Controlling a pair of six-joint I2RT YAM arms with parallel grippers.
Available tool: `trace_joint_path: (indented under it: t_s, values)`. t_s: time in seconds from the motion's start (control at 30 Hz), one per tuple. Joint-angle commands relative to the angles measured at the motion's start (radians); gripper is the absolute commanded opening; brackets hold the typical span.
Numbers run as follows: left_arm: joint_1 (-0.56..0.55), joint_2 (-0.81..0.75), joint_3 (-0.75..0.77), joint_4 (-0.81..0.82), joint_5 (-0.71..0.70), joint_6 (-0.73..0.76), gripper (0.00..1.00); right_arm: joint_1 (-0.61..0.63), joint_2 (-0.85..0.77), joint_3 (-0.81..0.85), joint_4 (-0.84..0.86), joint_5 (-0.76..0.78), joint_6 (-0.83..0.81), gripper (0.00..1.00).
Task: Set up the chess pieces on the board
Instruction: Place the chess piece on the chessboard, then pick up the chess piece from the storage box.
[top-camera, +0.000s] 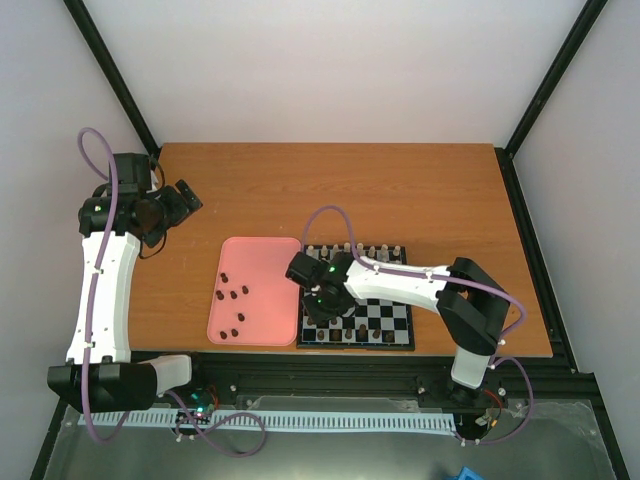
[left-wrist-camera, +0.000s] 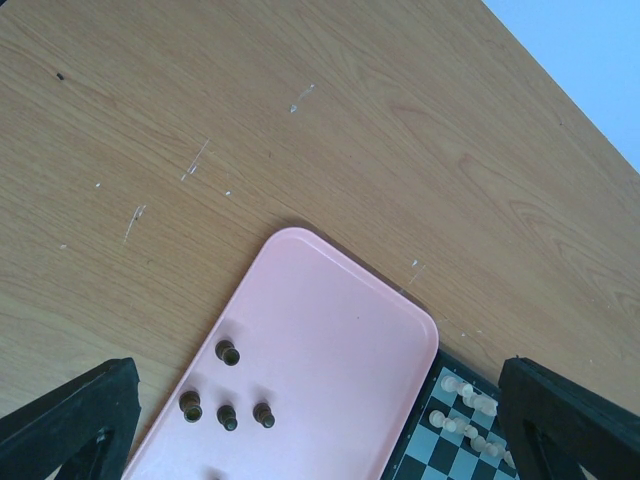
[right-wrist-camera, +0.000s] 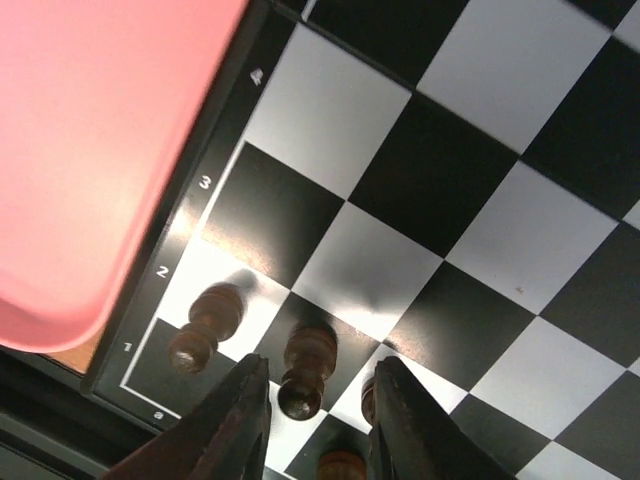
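Top view: the board (top-camera: 395, 320) carries a few dark chess pieces (top-camera: 345, 326) on its near rows, maybe seven lie on the pink tray (top-camera: 265, 255); roughly half remains. Left wrist: left gripper (left-wrist-camera: 318, 365) wide, empty, above the tray. Right wrist: right gripper (right-wrist-camera: 320, 362) narrowly parted around a standing piece (right-wrist-camera: 305, 365), apparently not gripping.

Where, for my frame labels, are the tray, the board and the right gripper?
tray (top-camera: 265, 262): top view, bare floor.
board (top-camera: 388, 320): top view, bare near-right squares.
right gripper (right-wrist-camera: 320, 364): right wrist view, between fingertips.
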Motion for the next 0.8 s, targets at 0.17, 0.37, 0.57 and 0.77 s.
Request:
trace_joint_path:
  t_s: [0.17, 0.37, 0.57, 0.77]
  values:
    - [0.005, 0.002, 0.011, 0.015, 0.008, 0.023, 1.00, 0.004, -0.018, 0.172, -0.050, 0.061, -0.032, 0.41]
    - [0.005, 0.000, 0.015, 0.013, 0.007, 0.023, 1.00, 0.015, 0.146, 0.361, -0.014, -0.019, -0.103, 0.44]
    - [0.006, 0.004, 0.025, 0.011, 0.005, 0.020, 1.00, 0.017, 0.370, 0.648, -0.009, -0.058, -0.149, 0.49]
    - [0.006, -0.003, 0.028, 0.005, -0.003, 0.023, 1.00, 0.016, 0.516, 0.782, 0.008, -0.111, -0.178, 0.49]
